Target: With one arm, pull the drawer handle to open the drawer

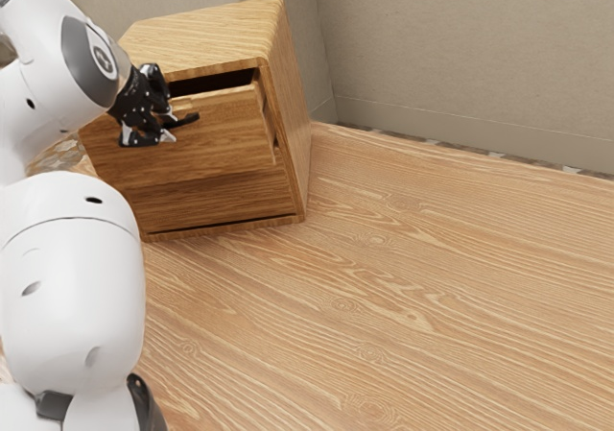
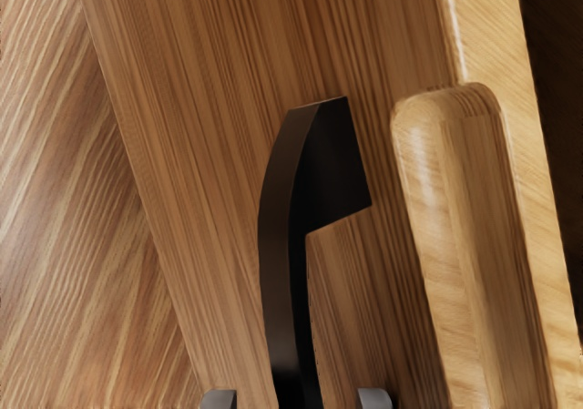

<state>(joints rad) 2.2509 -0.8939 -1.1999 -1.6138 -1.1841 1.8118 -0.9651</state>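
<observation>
A wooden cabinet (image 1: 230, 37) stands at the back of the exterior view's left. Its top drawer (image 1: 216, 138) is pulled partway out, leaving a dark gap above its front. My black gripper (image 1: 171, 129) is at the left part of that drawer front, its fingers spread apart. In the wrist view the black curved handle (image 2: 305, 227) rises from the drawer front (image 2: 200, 154) and runs between my two grey fingertips (image 2: 219, 398). A narrow gap shows on each side of it. The gripper is open around the handle.
Below the open drawer is a lower drawer front (image 1: 221, 201), flush with the cabinet. The wooden tabletop (image 1: 403, 287) stretches toward the exterior view's right, with beige walls (image 1: 460, 47) behind. My own white arm links (image 1: 67, 287) fill the near left.
</observation>
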